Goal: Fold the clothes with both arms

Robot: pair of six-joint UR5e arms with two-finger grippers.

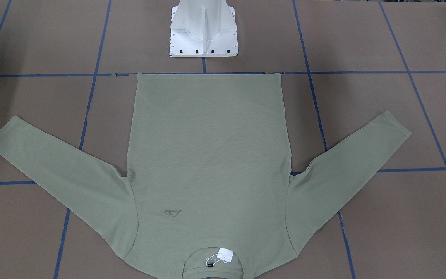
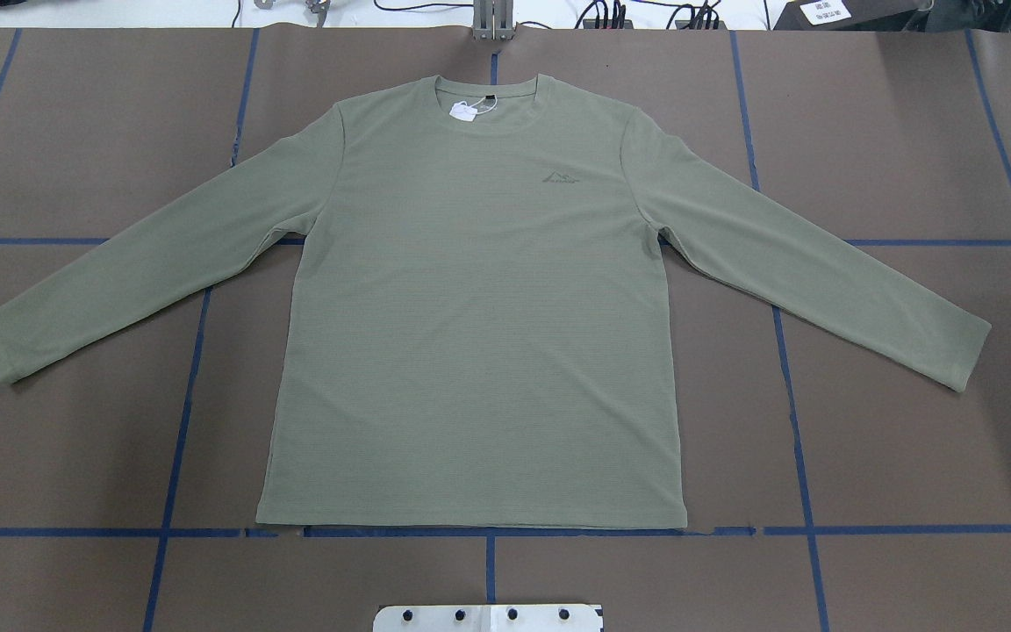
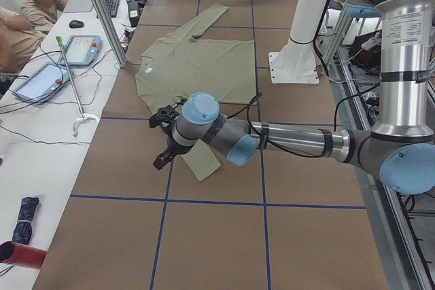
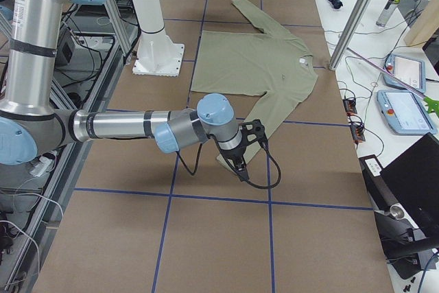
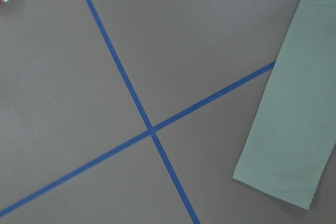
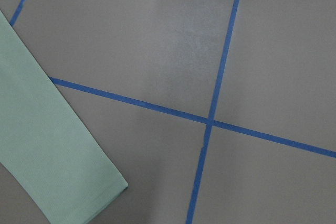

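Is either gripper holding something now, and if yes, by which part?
Nothing is held. The green shirt lies flat on the table with both sleeves spread; the left gripper and the right gripper hang near its cuffs, not touching it.

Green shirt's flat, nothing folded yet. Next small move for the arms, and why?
Probably lower the left gripper and right gripper onto the cuffs nearest them. The olive-green long-sleeved knit shirt lies flat with its sleeves spread. The left cuff and right cuff sit at the wrist views' edges, and both grippers seem clear of the cloth.
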